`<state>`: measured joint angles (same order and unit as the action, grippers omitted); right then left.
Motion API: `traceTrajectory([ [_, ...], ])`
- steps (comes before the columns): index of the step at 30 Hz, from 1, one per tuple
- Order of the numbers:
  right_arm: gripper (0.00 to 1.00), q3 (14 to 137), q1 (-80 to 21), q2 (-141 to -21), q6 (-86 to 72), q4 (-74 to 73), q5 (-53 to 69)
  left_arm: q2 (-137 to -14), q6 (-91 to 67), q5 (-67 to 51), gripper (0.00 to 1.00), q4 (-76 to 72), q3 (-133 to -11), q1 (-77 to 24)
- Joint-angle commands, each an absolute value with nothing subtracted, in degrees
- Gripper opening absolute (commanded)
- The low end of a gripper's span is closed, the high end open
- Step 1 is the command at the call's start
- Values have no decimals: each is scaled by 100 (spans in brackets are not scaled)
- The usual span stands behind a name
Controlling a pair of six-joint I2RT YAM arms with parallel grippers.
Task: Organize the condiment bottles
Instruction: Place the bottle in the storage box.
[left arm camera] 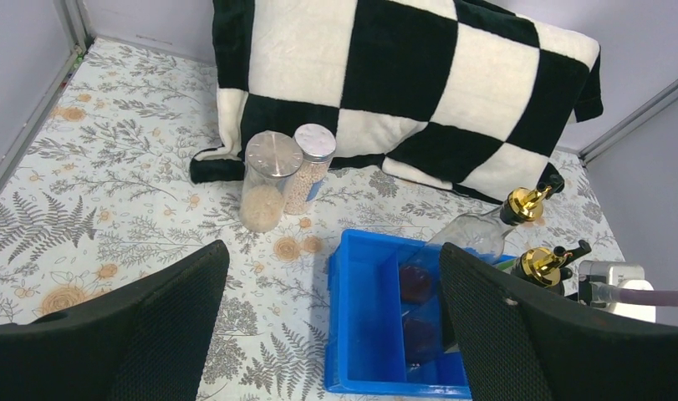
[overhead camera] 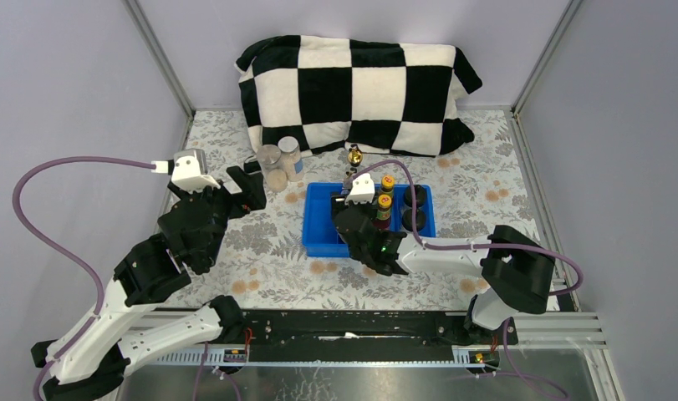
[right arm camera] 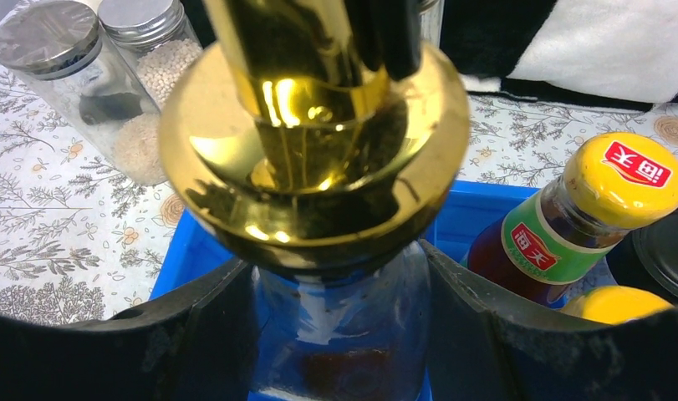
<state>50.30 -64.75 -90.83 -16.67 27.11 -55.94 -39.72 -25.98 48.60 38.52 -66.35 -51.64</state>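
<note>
End effector (right arm camera: 339,330) (R) around gold-topped btl (right arm camera: 318,159)

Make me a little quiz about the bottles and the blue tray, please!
1. How many yellow-capped sauce bottles stand in the blue tray?
2. True or false: the two grey-lidded jars are inside the tray.
3. What is the right tool clamped on?
A. a grey-lidded jar
B. a gold-topped bottle
C. a yellow-capped sauce bottle

Key: 1. two. 2. false, they stand on the table beside the tray. 3. B.
</note>
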Motion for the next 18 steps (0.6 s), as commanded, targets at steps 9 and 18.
traceTrajectory([
  [9, 10, 5283, -6381, -9001, -2026, 1930, -5820, -3938, -2681, 4931, 99, 3489, -6448, -5130],
  [18, 12, 5482, -6355, -9324, -2032, 1685, -5707, -3921, -2689, 4923, 99, 3489, -6448, -5128],
])
